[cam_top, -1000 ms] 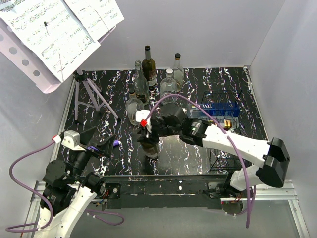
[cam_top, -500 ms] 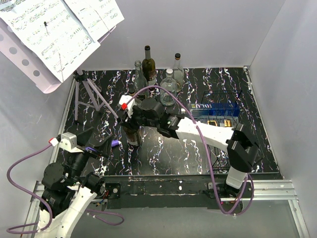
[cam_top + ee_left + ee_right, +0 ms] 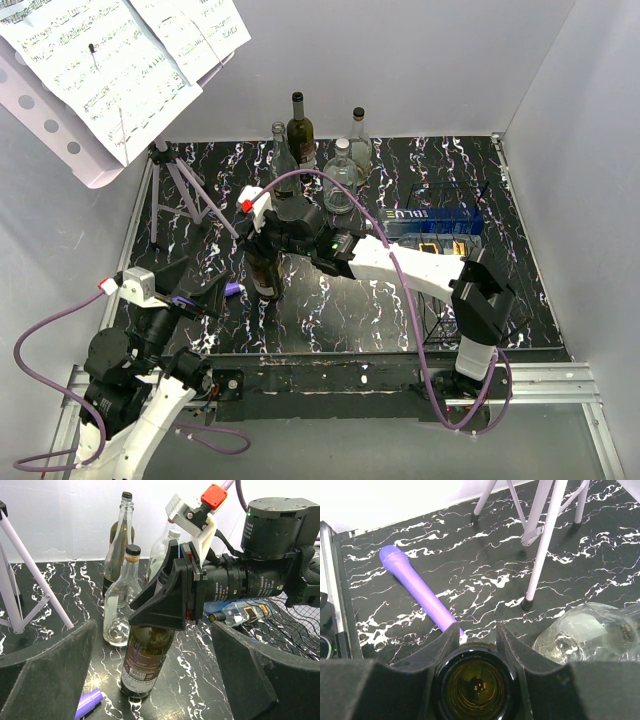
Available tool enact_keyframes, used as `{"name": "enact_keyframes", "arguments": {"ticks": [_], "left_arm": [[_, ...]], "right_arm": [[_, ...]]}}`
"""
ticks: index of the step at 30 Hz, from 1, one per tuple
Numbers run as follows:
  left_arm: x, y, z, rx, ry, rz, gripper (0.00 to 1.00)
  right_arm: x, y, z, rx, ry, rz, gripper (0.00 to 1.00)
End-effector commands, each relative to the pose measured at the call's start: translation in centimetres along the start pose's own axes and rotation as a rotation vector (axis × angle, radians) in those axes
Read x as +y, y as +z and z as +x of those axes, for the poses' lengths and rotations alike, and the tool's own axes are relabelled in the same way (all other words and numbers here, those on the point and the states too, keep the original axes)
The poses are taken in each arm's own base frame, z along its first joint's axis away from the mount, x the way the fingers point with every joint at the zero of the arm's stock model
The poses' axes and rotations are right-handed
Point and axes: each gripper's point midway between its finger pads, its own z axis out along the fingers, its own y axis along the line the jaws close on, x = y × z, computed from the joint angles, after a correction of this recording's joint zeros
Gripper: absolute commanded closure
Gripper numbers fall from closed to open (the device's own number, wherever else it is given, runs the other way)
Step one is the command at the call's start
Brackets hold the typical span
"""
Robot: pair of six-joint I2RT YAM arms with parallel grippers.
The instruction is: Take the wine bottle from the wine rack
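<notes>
The wine bottle (image 3: 263, 275) is dark green glass with a brown label. It stands upright on the black marble table, left of centre, and also shows in the left wrist view (image 3: 147, 660). My right gripper (image 3: 268, 240) is shut on its neck from the side; the right wrist view shows the open bottle mouth (image 3: 477, 685) between the fingers (image 3: 445, 640). The wine rack (image 3: 445, 320) of black wire stands at the right, apart from the bottle. My left gripper (image 3: 152, 630) is open and empty, facing the bottle from the front left (image 3: 205, 290).
A purple microphone (image 3: 230, 290) lies just left of the bottle. A purple music stand (image 3: 185, 195) is at the back left. Several glass bottles (image 3: 300, 135) stand at the back, one clear one (image 3: 120, 615) close behind the wine bottle. A blue box (image 3: 430, 220) lies in the rack.
My right arm has carried the wine bottle from the table's middle to the left, toward the left gripper. The left arm has hardly moved.
</notes>
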Motion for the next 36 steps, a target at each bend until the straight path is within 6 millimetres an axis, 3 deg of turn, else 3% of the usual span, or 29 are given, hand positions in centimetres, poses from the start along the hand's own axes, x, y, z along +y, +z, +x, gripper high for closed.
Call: {"name": "enact_keyframes", "arguments": {"ticks": [1, 10, 14, 18, 26, 31, 34, 36], "left_arm": [[0.0, 0.1, -0.4, 0.000, 0.003, -0.005, 0.02], [-0.1, 0.2, -0.2, 0.009, 0.004, 0.000, 0.02], [-0.1, 0.2, -0.2, 0.008, 0.002, -0.002, 0.02], [-0.1, 0.2, -0.1, 0.011, 0.002, -0.001, 0.02], [-0.2, 0.4, 0.0, 0.022, 0.003, 0.005, 0.02], [-0.2, 0.3, 0.0, 0.019, 0.003, 0.005, 0.02], [-0.2, 0.3, 0.0, 0.018, 0.001, 0.006, 0.02], [-0.2, 0.4, 0.0, 0.018, 0.001, 0.007, 0.02]], "right_arm": [[-0.1, -1.0, -7.3, -0.202, -0.014, 0.030, 0.58], [0.4, -3.6, -9.7, -0.259, -0.022, 0.028, 0.33], [-0.4, -7.5, -12.5, -0.324, -0.014, 0.088, 0.27], [-1.1, -10.8, -11.9, -0.293, -0.124, 0.141, 0.25], [-5.9, -17.5, -5.4, -0.096, -0.428, 0.260, 0.18], [-10.2, -20.2, 1.8, 0.222, -0.602, 0.258, 0.17], [-10.2, -21.5, 8.2, 0.378, -0.700, 0.006, 0.19], [-11.8, -22.1, 10.6, 0.400, -0.735, -0.023, 0.20]]}}
